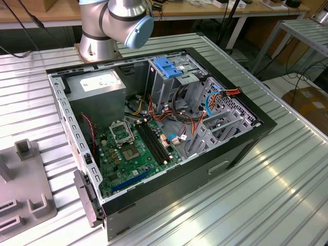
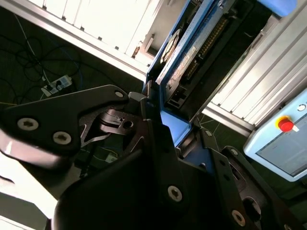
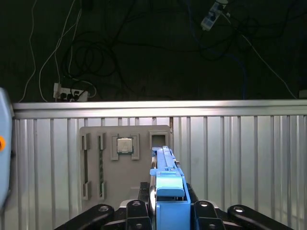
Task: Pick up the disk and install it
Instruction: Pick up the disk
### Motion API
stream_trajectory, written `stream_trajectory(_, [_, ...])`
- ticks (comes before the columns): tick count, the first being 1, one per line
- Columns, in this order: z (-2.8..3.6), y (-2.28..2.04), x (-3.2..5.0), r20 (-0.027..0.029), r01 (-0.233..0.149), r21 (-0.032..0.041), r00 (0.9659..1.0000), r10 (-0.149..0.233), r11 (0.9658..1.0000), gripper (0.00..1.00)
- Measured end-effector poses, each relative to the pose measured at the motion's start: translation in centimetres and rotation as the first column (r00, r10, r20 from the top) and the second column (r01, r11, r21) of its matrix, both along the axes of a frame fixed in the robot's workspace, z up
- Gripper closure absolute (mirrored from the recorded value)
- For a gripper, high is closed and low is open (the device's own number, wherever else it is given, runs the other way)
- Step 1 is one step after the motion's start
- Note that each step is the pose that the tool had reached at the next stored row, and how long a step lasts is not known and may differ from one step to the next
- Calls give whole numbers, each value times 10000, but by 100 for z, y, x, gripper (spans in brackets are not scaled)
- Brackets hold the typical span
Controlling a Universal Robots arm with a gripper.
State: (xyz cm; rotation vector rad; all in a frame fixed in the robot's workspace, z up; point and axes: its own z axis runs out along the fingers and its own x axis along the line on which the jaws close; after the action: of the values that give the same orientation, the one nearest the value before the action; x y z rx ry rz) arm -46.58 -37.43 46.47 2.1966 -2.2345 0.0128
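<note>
A grey fixture plate (image 3: 117,178) holding a square processor chip (image 3: 125,144) lies on the ribbed metal table (image 3: 240,158), just beyond the fingers (image 3: 143,192). Farther beyond them, a power strip (image 3: 72,93) and tangled cables (image 3: 91,57) lie on the dark floor (image 3: 158,72).

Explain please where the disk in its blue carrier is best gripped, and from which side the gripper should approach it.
Probably at one long side, on the blue carrier, approaching side-on. The disk is flat and thin, so a grip closing across its thickness meets broad parallel faces. The gripper holds it this way in both wrist views.
</note>
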Motion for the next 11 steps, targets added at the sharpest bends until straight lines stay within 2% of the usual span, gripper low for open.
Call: stream_trajectory(11, [106, 0, 0, 0, 0, 0, 10000, 0, 10000, 63])
